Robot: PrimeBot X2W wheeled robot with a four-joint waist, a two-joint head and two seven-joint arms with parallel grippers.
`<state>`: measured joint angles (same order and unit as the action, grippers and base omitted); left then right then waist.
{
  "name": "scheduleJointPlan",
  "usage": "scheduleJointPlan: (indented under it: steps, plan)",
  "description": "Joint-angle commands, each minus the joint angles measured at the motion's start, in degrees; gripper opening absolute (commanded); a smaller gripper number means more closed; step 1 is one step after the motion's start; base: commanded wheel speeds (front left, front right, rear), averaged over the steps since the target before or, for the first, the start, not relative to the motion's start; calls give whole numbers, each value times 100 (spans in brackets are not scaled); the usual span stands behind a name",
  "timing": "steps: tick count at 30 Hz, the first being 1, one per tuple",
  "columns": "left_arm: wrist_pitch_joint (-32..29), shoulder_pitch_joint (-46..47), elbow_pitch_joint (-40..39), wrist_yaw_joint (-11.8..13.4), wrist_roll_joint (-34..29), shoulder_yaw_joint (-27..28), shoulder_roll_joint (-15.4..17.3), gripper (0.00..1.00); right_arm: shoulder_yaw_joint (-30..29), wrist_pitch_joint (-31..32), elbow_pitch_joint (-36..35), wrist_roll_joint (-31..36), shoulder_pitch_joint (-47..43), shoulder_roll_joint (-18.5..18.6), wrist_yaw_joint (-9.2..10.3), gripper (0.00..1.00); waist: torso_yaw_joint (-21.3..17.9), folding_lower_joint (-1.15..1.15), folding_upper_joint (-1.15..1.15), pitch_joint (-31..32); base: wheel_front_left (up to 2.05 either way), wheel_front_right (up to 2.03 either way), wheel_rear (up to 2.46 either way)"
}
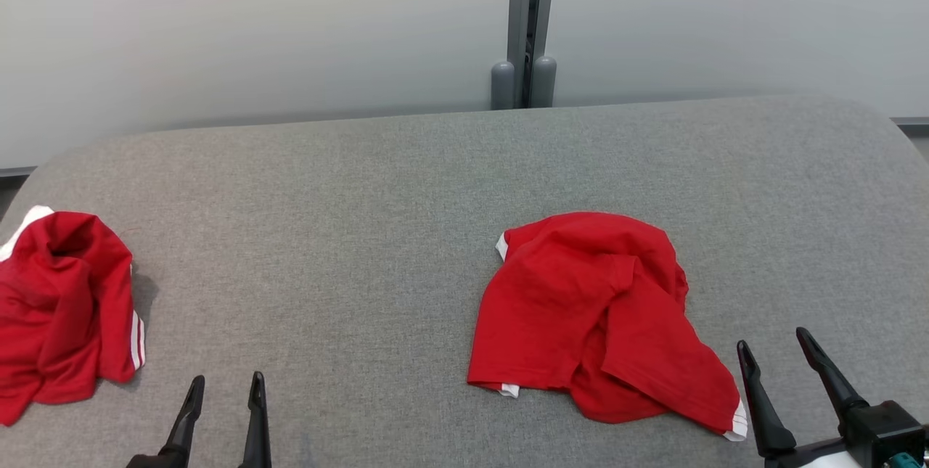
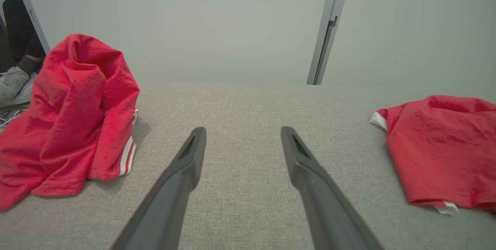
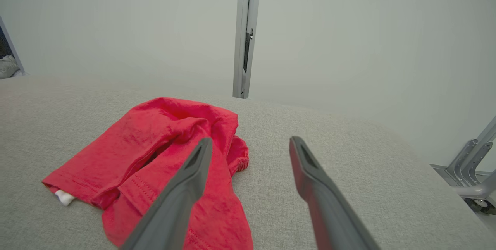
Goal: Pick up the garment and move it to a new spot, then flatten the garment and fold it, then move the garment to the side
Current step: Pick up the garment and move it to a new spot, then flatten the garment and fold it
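Lying rumpled, red garment, long axis slanting near-right, left tool and right tool spread, empty.

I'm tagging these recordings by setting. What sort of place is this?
Probably an indoor lab or test room: a wide grey fabric-covered surface, plain pale partition panels joined at a grey metal post, and two crumpled red garments laid on it.

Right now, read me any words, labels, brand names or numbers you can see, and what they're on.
No text can be read anywhere.
The red garment on the right: white trim only; a white scrap under its hem is too small to read.
The red garment on the left: white stripes, no lettering.
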<state>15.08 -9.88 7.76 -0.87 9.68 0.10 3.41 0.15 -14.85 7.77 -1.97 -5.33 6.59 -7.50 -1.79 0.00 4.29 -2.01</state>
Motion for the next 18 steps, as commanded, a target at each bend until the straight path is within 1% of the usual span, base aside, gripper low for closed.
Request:
scheduleJointPlan:
  steps: [1,6,13,18]
  plan:
    - [13,-30,-23,-63,-37,28,3,100,-32,-30,8,8,-60,-2,1,100,3,0,-1,23,0,0,0]
    - [13,36,-33,-166,-81,17,-35,100,24,-30,67,-22,-37,-86,1,100,-74,0,-1,76,0,0,0]
    - [13,102,11,-136,-18,-68,-43,100,112,-30,131,-55,-22,-143,1,100,-248,0,-1,115,0,0,0]
    - [13,98,49,-144,-48,-68,-42,100,113,-30,151,-51,-17,-164,1,100,-289,0,-1,143,0,0,0]
